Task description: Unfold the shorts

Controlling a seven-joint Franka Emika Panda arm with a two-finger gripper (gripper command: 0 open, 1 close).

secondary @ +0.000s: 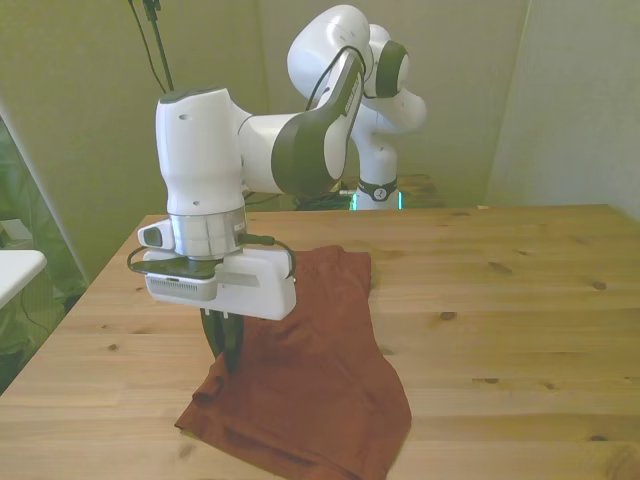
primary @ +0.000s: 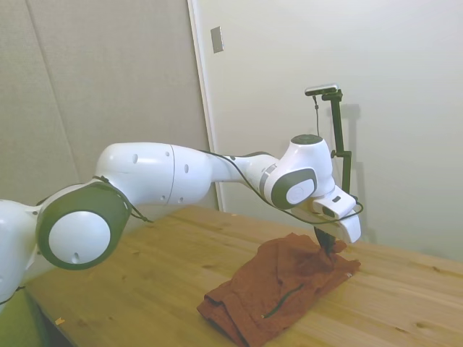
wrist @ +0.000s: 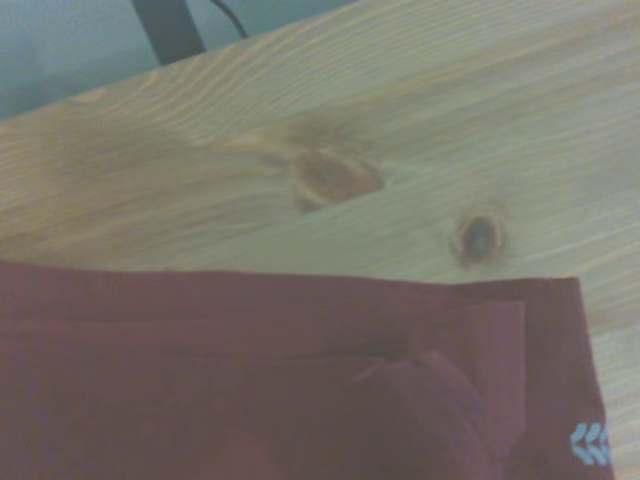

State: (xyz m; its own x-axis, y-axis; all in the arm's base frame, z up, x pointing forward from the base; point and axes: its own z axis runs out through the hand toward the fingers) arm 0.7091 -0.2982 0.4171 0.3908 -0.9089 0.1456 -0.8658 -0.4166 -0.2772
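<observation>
The rust-red shorts lie folded and rumpled on the wooden table, with a dark zipper-like line across the top layer. In the front view the shorts run from the table's middle toward the near edge. My gripper points straight down at their edge, fingers close together and pinching a raised peak of cloth. In the front view the gripper stands at the cloth's edge on the front view's left. The wrist view shows a folded hem of the shorts with a small pale logo.
Bare wood spreads on the front view's right of the shorts. A white object stands off the table at the front view's left. The wrist view shows knots in the table planks just beyond the hem.
</observation>
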